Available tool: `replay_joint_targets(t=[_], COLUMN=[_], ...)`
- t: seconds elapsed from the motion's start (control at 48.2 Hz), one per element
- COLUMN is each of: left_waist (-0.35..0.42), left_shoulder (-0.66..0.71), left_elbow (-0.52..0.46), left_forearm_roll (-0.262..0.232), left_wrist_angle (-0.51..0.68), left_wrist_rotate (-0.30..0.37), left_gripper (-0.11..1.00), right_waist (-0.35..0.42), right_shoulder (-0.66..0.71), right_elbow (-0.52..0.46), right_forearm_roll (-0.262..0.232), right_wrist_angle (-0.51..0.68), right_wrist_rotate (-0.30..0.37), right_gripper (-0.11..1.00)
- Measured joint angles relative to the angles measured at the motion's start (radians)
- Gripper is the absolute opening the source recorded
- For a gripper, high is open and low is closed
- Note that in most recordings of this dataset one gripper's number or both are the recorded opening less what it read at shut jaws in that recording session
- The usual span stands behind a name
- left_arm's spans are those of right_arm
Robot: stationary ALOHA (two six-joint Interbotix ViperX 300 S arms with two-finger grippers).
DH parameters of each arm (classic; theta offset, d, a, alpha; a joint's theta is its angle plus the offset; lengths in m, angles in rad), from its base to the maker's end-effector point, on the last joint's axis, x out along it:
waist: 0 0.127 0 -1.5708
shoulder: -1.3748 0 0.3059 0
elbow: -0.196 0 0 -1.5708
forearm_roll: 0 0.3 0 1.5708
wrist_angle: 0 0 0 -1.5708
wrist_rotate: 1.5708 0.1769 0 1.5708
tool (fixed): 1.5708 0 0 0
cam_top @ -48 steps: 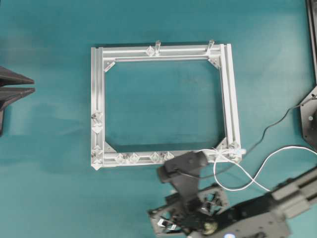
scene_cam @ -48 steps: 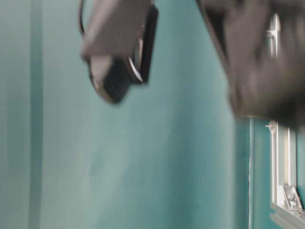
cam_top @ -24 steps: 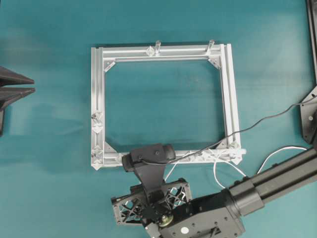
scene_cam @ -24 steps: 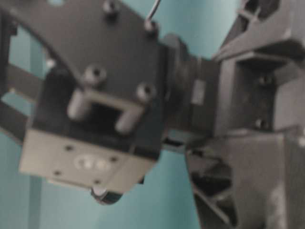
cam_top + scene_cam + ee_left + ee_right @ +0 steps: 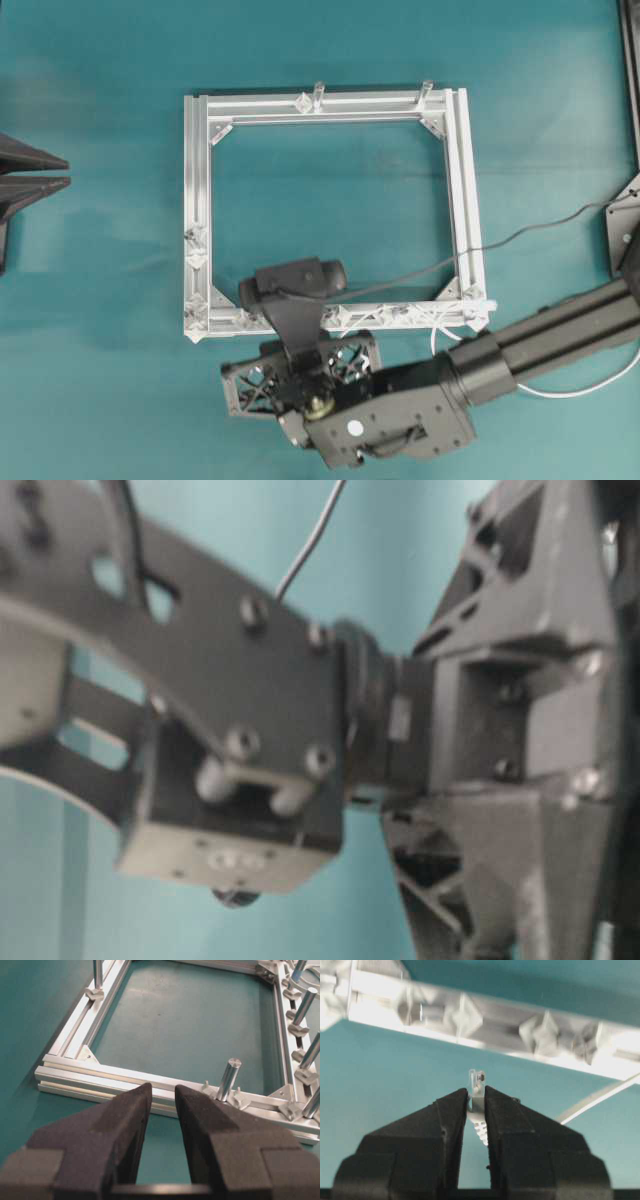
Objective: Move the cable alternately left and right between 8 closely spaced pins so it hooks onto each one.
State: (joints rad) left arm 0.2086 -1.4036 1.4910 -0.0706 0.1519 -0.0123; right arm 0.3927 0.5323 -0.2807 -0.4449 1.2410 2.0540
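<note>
Right gripper [image 5: 476,1091], matte black wedge fingers, pinches thin white cable's clear plug [image 5: 477,1085] below faceted silver diamond pins [image 5: 466,1015]; left gripper [image 5: 163,1091] gapes empty.

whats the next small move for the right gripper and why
Probably ease the right gripper toward the frame rail and steer the plug into a gap between the pins. It is shut on the cable's plug, just short of the rail, and the cable does not look hooked there yet.
</note>
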Motion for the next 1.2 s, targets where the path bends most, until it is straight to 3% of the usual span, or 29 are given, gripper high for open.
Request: replay_joint_targets(t=[0.269,1.202], left_waist=[0.000,0.000], left_shoulder=[0.000,0.000], left_elbow=[-0.002,0.000], left_forearm_roll=[0.000,0.000], left_wrist_angle=[0.000,0.000], left_wrist_rotate=[-0.002,0.000], left_gripper=[0.32,0.32], right_waist=[-0.040,-0.060], right_shoulder=[0.002,0.003], right_elbow=[0.006,0.018], right_forearm_roll=[0.000,0.000], right_wrist_angle=[0.002,0.000], right_wrist_rotate=[-0.043,-0.040], right_gripper=[0.14,0.14])
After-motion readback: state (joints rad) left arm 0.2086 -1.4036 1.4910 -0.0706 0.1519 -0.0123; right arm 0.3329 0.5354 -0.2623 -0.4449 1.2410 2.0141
